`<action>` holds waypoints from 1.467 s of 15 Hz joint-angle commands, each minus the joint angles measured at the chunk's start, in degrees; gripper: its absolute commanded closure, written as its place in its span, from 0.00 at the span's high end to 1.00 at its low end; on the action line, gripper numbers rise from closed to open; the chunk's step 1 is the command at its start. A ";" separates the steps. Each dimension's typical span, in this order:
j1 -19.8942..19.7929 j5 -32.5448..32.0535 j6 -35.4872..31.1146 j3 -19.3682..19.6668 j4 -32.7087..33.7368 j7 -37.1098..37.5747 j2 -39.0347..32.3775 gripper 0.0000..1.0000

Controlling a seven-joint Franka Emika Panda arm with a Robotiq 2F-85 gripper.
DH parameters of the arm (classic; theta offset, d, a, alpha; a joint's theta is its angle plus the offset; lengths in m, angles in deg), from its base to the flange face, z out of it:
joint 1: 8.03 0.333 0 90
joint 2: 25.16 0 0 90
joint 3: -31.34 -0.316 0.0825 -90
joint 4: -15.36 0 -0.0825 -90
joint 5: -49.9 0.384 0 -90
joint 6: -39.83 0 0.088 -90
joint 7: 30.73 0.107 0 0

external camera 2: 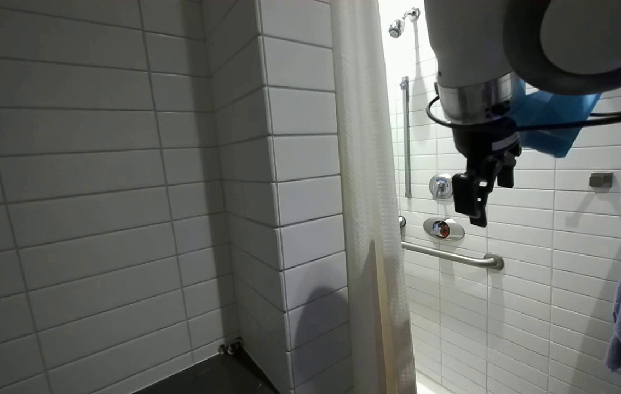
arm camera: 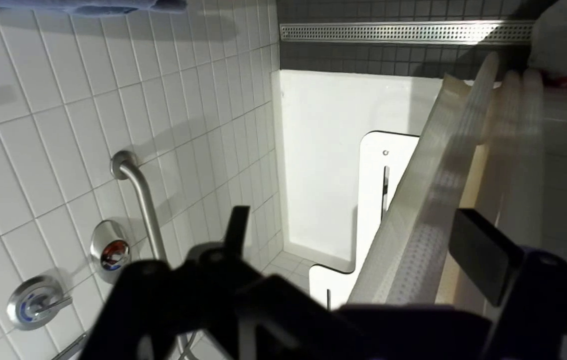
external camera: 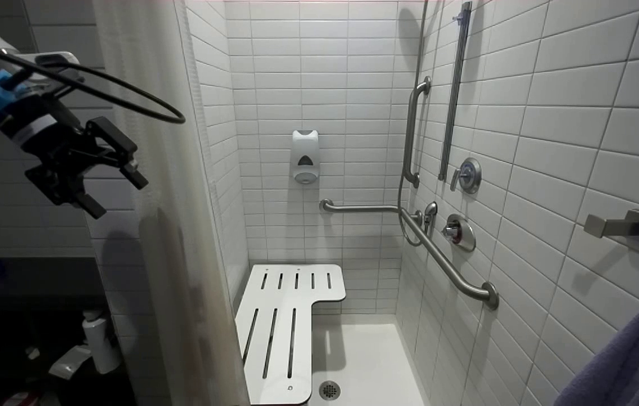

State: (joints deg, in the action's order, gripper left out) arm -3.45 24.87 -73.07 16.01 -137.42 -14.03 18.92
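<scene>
Curtain (external camera: 176, 225), pale: hung in folds, partly hiding the bench (external camera: 282, 338). Gripper (external camera: 116, 193), black: spread wide, holding nothing, near the curtain; contact cannot be told. Bench: white, slotted, L-shaped. Dispenser (external camera: 305, 151), white: on the back wall (external camera: 325, 107), above the bench. Towel (external camera: 635, 361), purple: hanging at the right edge of both exterior views.

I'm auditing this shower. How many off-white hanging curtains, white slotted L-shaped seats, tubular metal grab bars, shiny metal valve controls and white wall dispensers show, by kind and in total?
Off-white curtain: 1
White slotted seat: 1
Metal grab bars: 2, one upright, one bent
Metal valve controls: 2, one round, one oval
White wall dispenser: 1
Total: 7
</scene>
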 commanded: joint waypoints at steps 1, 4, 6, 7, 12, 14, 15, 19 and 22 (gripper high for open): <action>-0.63 -2.07 -4.15 -1.25 -2.84 4.25 2.41 1.00; 0.69 0.05 -11.51 0.76 -4.85 3.51 1.95 1.00; 2.69 5.05 -14.58 5.22 -4.90 -3.19 -0.09 1.00; 2.91 6.20 -16.12 6.81 -5.18 -6.40 -0.22 1.00; 2.07 11.05 -12.90 13.45 -3.30 -19.88 0.31 1.00; 1.54 11.15 -11.01 14.48 -2.17 -22.74 0.47 1.00; 1.28 10.80 -9.92 14.74 -1.40 -23.92 0.48 1.00; 0.04 9.24 -4.13 14.09 2.16 -25.98 1.54 1.00; -1.54 5.37 -3.92 12.13 3.82 -24.38 3.14 1.00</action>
State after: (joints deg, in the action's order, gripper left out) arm -2.85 33.25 -78.37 30.50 -135.36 -38.55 20.19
